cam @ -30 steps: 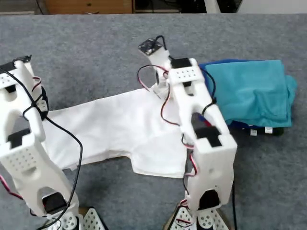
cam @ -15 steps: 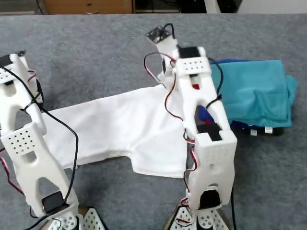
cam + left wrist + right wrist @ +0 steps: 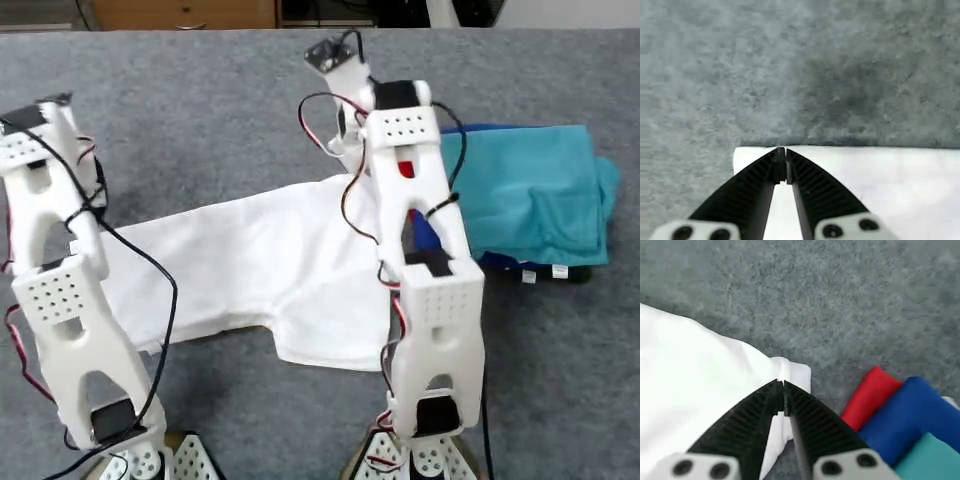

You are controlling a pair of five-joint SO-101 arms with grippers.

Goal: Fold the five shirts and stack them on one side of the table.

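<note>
Left gripper (image 3: 780,165): clenched, its 2 black ribbed fingers pressed tip to tip right at a corner of the white shirt (image 3: 880,190). Whether cloth is caught between the tips cannot be told.
Right gripper (image 3: 780,390): clenched on the white shirt (image 3: 695,375), tips closed at a corner where the hem bunches into a small raised fold.
White shirt (image 3: 250,260): spread mostly flat across the middle of the table (image 3: 180,110), running between the 2 arms. One corner lies under the left arm (image 3: 60,290), the other far corner under the right arm (image 3: 425,250). The near edge has a stepped outline.
Red shirt (image 3: 872,395): folded, its corner just beside the pinched corner of the white shirt, with a strip of grey table between them.
Blue shirt (image 3: 900,415): folded, lying against the red shirt in the stack.
Teal shirt (image 3: 530,195): folded, on top of the stack at the robot's right side of the table, close to the right arm.
Tags (image 3: 545,272): 2 small white tags on the dark lower edge of the stack, facing the robot. Their print is too small to read.
Table: covered in a grey, felt-like surface.
Arms: white, with black motors and with red and black wires looping along them. Both bases are at the near edge of the table.
Furniture (image 3: 190,12): a wooden piece beyond the table's far edge.
</note>
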